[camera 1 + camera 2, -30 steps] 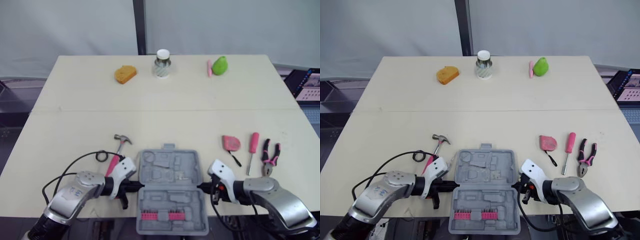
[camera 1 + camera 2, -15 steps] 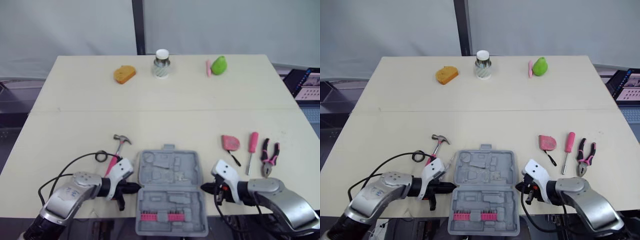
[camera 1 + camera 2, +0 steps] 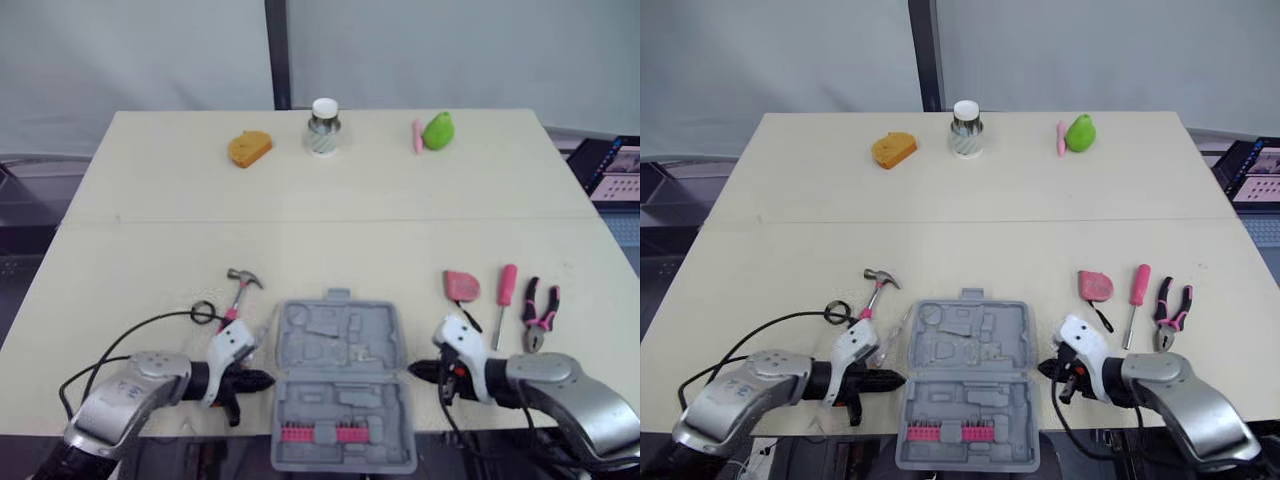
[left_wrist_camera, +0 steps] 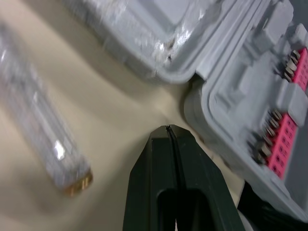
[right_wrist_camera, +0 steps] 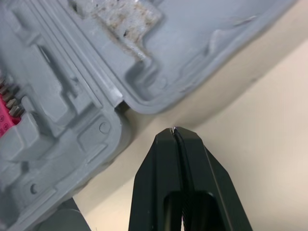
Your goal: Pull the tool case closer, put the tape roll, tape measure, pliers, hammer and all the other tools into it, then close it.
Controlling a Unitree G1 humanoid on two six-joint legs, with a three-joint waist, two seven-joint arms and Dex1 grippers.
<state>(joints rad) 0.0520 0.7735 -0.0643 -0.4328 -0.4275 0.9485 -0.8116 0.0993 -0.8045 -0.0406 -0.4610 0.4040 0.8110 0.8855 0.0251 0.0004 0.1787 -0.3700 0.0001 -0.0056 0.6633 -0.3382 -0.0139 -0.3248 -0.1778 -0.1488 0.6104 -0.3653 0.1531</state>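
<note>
A small black ring of tape roll (image 3: 203,313) is seen lying on the cream table (image 3: 330,230), just beside the pink handle of a steel-headed hammer (image 3: 238,293). Close to the hammer a clear plastic tube-shaped tool with a brass end (image 4: 45,139) is laid flat. The left gripper (image 3: 264,380) is held low over the table with its two black fingers pressed together on nothing, its tip just beside the left edge of the case at hinge level. The open grey plastic tool case (image 3: 340,385) is spread flat at the table's near edge, its lid half farther away and its near half, with a row of pink bit holders, reaching past the front edge. The right gripper (image 3: 412,372) is likewise closed and empty, pointed at the case's right edge beside the hinge. To the right, well apart from the case, a pink tape measure (image 3: 461,285), a pink-handled screwdriver (image 3: 505,290) and pink-and-black pliers (image 3: 540,312) are laid side by side.
</note>
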